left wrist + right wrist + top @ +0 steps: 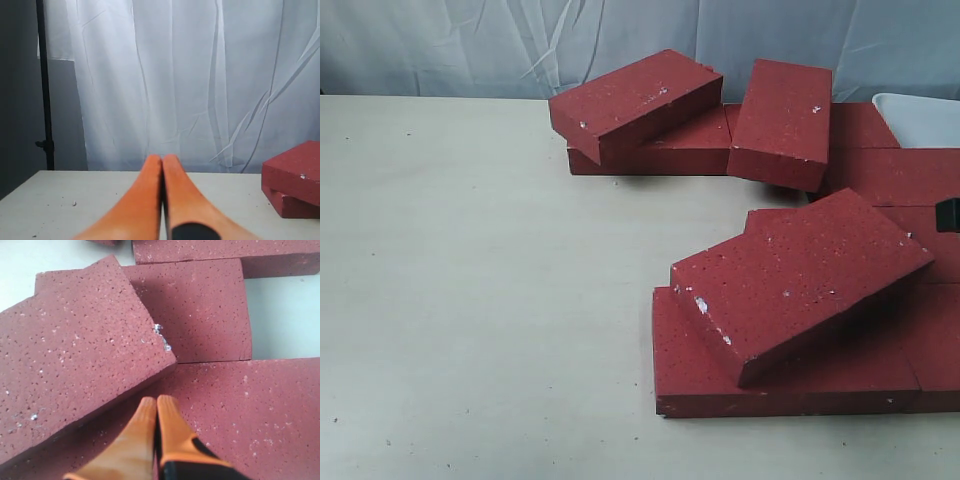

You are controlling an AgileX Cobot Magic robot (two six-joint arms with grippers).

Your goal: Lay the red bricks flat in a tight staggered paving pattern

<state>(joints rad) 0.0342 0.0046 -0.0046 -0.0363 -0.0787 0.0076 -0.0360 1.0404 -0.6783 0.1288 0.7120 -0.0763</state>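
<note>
- On the right half of the table (pixel 470 300), red bricks (pixel 880 175) only partly paved: several flat and butted together, three lying askew on top.
- Nearest of the three, a tilted front brick (pixel 800 280), propped across the flat front row (pixel 700 385), chipped corner toward the near side.
- At the back, a slanted back brick (pixel 635 100) resting over a flat one, and a leaning back brick (pixel 782 120) beside it; white tray (pixel 925 120) at the far right.
- Step in hand, by judgement: getting the tilted front brick off the row and down flat.
- To do it well:
  - push low on the raised edge, or spread the fingers and take the brick across its short width;
  - slide rather than lift high, given the likely weight and the rough surface;
  - avoid shoving the flat row apart;
  - set down tight against the neighbours with the end joint offset by half a brick.
- At the right gripper (pixel 156 407): orange fingers pressed together, nothing between them, tips over a flat brick just beside the tilted brick's lower edge; well above the bricks, not in contact.
- At the left gripper (pixel 162 165): fingers likewise pressed together, empty, hovering over bare table, pointed toward the white curtain (pixel 200 75), with a stacked pair of bricks (pixel 295 180) off to one side.
</note>
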